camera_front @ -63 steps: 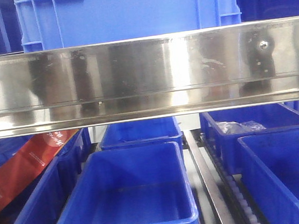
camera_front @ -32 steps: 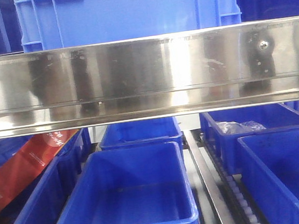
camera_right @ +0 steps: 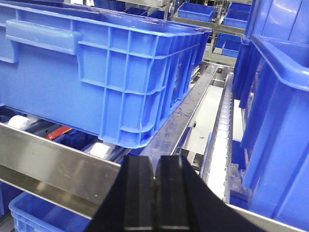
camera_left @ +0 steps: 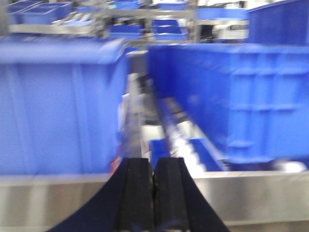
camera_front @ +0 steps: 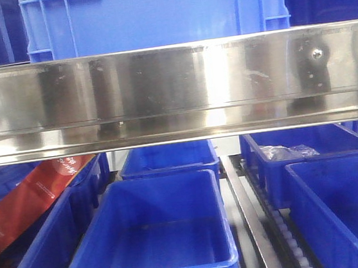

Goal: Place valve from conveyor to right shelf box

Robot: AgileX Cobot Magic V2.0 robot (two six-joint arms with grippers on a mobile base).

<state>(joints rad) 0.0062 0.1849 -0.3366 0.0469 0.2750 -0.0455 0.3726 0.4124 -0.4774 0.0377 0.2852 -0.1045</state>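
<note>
The valve and the conveyor are out of view in every frame. My left gripper is shut with nothing between its black pads, facing the steel shelf rail and blurred blue crates. My right gripper is also shut and empty, held just in front of the steel shelf rail under a large blue crate. In the front view neither gripper shows; blue shelf boxes sit below the steel beam, one in the middle and two at the right.
A large blue crate stands on the upper shelf. A red packet leans in the left box. White roller tracks and a metal divider run between the boxes. A clear plastic bag lies in the far right box.
The front view has shifted very slightly; the reflections on the steel beam have moved. Nothing else differs.
</note>
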